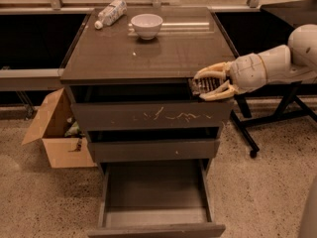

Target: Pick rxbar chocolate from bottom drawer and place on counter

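Rxbar chocolate (204, 85) is bound for the counter (148, 58), whose front edge lies just left of the gripper (199, 87), about level with it. The bottom drawer (156, 190), below and left of the gripper, stands pulled out with its floor bare. The bowl (147, 25) and bottle (110, 13) sit well beyond. Fingers (210, 73) clamp the bar flat, likely so it can be laid down.

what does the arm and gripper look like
The arm is off-white, built of thick rounded segments with smooth shells; no cables show. The gripper, at the counter's front right edge, has two slim curved fingers in a yellower cream.
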`<action>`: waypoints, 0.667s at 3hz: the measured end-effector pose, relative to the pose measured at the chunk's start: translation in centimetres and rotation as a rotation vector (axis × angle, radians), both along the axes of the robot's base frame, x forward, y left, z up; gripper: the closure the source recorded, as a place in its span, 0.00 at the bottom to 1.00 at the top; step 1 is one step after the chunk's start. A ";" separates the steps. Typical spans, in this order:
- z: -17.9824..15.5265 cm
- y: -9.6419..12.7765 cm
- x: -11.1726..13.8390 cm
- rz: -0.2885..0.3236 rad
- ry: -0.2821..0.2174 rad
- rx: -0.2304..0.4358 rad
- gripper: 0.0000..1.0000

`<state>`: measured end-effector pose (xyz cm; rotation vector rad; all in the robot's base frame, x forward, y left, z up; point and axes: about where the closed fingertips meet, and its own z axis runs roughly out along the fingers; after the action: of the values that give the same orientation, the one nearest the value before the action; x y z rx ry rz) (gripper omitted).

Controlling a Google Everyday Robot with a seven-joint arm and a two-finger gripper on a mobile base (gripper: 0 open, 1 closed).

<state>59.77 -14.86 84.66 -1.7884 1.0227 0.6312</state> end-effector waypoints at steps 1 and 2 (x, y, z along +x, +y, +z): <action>2.0 -0.9 3.3 -0.053 -0.030 0.028 1.00; 4.5 -0.7 6.8 -0.132 -0.087 0.105 1.00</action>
<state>66.60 -15.60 89.15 -1.6288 1.0203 0.5113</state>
